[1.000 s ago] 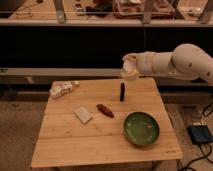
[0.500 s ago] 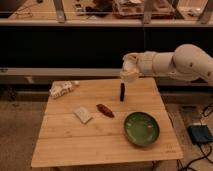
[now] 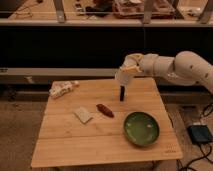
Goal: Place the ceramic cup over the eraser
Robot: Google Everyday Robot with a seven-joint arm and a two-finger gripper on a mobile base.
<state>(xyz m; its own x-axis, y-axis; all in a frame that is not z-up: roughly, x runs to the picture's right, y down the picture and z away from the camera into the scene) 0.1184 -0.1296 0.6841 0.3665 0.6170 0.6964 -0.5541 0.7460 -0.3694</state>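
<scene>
The gripper [image 3: 126,71] at the end of the white jointed arm [image 3: 175,67] is closed on the small plain white ceramic cup [image 3: 123,76], which it holds in the air above the far part of the table, with the cup's lower edge just over the top of the slim black rectangular eraser [image 3: 121,93]; whether cup and eraser touch cannot be told. The eraser stands upright on the wood, right below the cup. Against the picture from half a second ago, the gripper, the cup and the arm have turned and shifted a little sideways, but nothing on the table has shifted. The arm reaches in from the right side of the view, its bulky white links running back past the table's far right corner. The pale slatted wooden table [image 3: 70,145] also carries a wide green round bowl [image 3: 142,128] near its front right, a reddish-brown oblong object [image 3: 105,110] near the middle, a flat pale rectangular pad [image 3: 83,115] just to its left, and a small crumpled whitish packet [image 3: 62,88] at the far left corner. Behind the table runs a dark shelf unit with a light rail [image 3: 30,75], and higher up a countertop [image 3: 130,7] with cluttered items. A small blue box [image 3: 200,134] with cables lies on the speckled floor [image 3: 17,135] at the right.
</scene>
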